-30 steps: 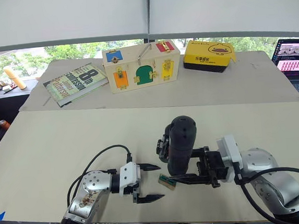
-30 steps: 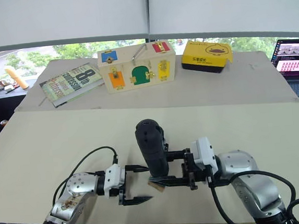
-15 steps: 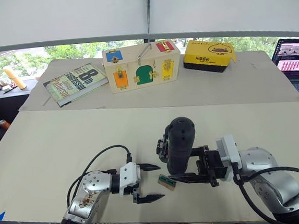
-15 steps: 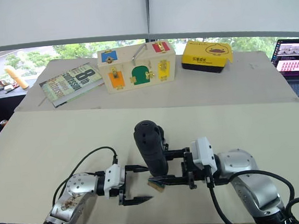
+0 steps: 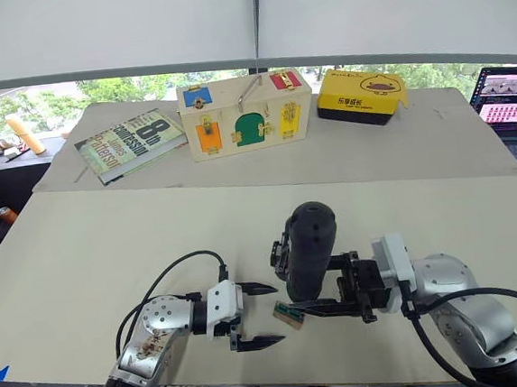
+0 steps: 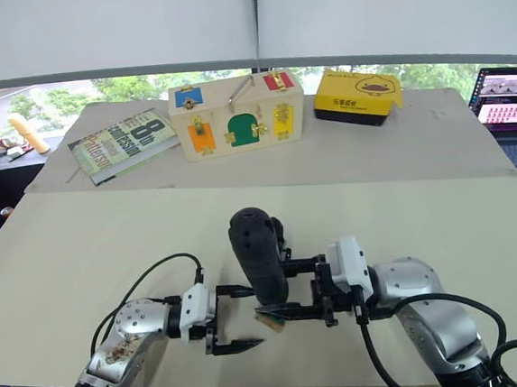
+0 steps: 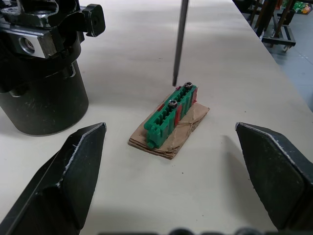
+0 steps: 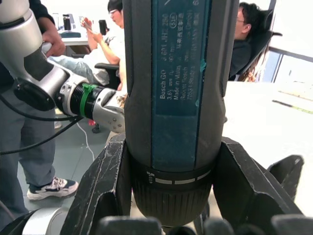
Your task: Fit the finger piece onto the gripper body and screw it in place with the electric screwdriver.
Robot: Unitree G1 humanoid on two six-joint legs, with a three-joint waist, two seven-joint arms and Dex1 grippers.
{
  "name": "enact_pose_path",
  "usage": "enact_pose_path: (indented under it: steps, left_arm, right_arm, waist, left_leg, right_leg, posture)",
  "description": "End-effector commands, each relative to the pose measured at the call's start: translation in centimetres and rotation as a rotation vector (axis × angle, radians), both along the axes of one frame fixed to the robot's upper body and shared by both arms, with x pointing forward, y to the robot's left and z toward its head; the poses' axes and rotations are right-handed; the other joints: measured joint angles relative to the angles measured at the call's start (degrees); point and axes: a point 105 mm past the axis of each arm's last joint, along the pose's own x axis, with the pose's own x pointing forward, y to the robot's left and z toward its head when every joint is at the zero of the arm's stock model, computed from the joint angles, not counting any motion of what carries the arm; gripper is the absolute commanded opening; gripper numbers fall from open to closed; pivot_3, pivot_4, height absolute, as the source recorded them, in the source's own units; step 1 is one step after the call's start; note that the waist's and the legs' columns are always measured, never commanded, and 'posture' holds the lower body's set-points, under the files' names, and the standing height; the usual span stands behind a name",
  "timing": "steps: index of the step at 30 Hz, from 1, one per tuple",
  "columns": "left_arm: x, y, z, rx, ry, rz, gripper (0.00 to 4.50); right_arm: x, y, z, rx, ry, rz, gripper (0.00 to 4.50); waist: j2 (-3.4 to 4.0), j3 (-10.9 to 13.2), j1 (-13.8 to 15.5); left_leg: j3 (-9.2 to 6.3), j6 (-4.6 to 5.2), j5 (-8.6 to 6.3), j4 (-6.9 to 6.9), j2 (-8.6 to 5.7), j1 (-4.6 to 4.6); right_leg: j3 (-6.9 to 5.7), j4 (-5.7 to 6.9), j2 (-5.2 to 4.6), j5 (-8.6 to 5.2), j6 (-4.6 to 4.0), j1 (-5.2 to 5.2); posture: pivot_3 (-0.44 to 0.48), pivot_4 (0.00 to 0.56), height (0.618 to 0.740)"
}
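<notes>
The screwdriver [image 8: 176,98] carries a dark blue label with "Bosch GO" and small lines of numbers beside it, including "3,6 V"; the rest of that print is too fine to read. Behind the screwdriver on the far table, the book [image 5: 130,143] shows a large "8th" and the word "Confession" on its cover. To the right of the book, past the wooden box, the yellow box [image 5: 361,97] bears a line of Chinese characters that cannot be made out.

Office/lab: laptop [image 5: 508,99] on far table, seated people [image 8: 244,34] w/ phones beyond the clamped jaws.
</notes>
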Motion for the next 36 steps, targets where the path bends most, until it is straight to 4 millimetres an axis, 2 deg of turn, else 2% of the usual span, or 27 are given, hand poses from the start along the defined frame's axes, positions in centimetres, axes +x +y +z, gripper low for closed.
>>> enact_pose_path:
  steps: [1, 12, 36]
  left_arm:
    - [-0.5, 0.1, -1.9, 0.042, 0.066, 0.013, 4.50]
    - [-0.5, 0.1, -2.0, 0.042, 0.067, 0.014, 4.50]
    - [-0.5, 0.1, -2.2, 0.042, 0.070, 0.018, 4.50]
  right_arm:
    - [-0.8, -0.1, 2.1, 0.054, -0.073, 0.030, 1.90]
    - [-1.1, 0.0, 1.1, 0.007, -0.013, 0.054, 1.90]
    - [-0.9, 0.4, 0.7, -0.002, -0.014, 0.054, 1.90]
  waist:
    - [0.00, 0.0, 0.0]
    - [0.00, 0.0, 0.0]
    - [0.00, 0.0, 0.0]
  left_leg:
    - [0.00, 0.00, 0.00, 0.00, 0.00, 0.00]
    - [-0.01, 0.01, -0.01, 0.00, 0.00, 0.00]
    - [-0.02, 0.01, -0.01, 0.00, 0.00, -0.01]
  right_leg:
    - [0.00, 0.00, 0.00, 0.00, 0.00, 0.00]
    - [0.01, -0.01, -0.02, 0.00, 0.00, 0.00]
    - [0.01, -0.01, -0.03, 0.00, 0.00, 0.00]
  posture:
    - [0.000, 0.150, 0.740]
    - [0.000, 0.150, 0.740]
    - [0.000, 0.150, 0.740]
